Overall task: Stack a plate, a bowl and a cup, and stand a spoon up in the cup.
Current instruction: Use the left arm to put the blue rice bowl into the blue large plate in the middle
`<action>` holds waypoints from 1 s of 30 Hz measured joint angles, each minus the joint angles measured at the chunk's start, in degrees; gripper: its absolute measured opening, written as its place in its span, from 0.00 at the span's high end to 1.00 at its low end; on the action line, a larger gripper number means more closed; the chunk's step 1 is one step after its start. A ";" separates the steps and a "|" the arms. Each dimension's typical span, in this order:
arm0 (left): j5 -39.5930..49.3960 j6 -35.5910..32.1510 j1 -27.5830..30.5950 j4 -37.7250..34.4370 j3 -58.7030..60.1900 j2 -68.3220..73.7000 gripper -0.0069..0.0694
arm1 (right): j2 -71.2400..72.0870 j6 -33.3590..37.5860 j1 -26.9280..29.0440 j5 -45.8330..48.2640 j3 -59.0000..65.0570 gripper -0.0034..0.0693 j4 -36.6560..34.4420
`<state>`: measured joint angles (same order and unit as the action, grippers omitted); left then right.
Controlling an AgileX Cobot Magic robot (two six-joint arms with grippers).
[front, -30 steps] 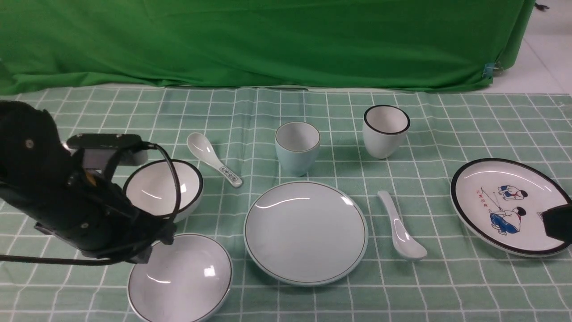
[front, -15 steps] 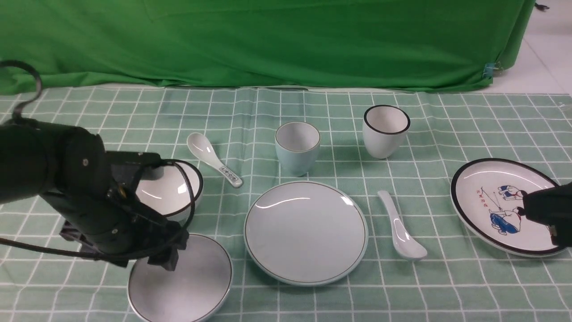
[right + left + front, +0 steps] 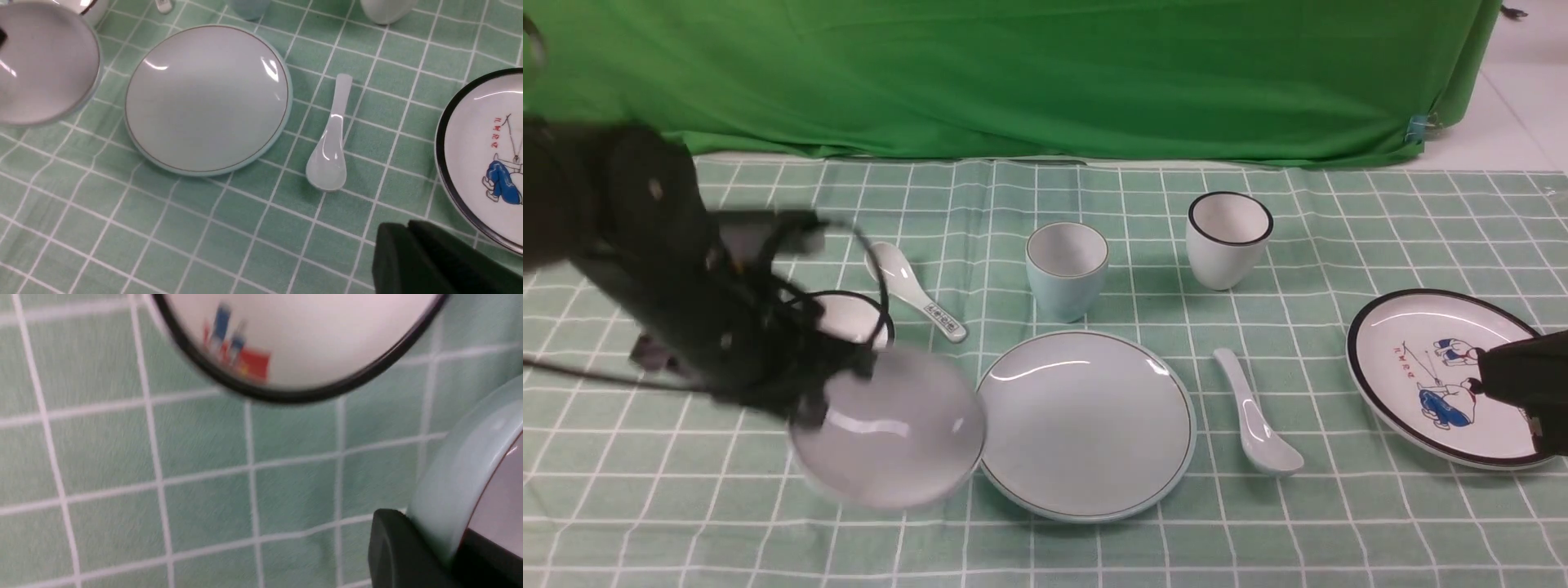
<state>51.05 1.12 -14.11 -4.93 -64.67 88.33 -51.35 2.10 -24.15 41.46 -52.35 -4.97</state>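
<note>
My left gripper is shut on the far-left rim of the pale blue-grey bowl and holds it, blurred, off the cloth just left of the pale blue plate. In the left wrist view the black fingers pinch the bowl's rim. The pale blue cup stands behind the plate. The plain white spoon lies right of the plate. My right gripper is shut and empty over the cartoon plate's edge; in its own view it is near the spoon and cartoon plate.
A white black-rimmed bowl sits behind the left arm and also shows in the left wrist view. A patterned-handle spoon, a black-rimmed white cup and the cartoon plate are on the checked cloth. A green backdrop hangs behind.
My left gripper has taken the bowl by its rim, lifted it from the near-left cloth and carried it right and up toward the plate. The right gripper came in earlier, then stayed still.
</note>
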 joint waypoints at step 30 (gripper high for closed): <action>-7.01 -2.38 -12.79 -5.16 -17.85 24.49 0.71 | -1.01 0.31 0.00 0.49 0.00 0.83 1.00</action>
<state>44.04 -1.26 -26.90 -10.09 -82.52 112.81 -52.36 2.41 -24.15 41.95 -52.35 -3.97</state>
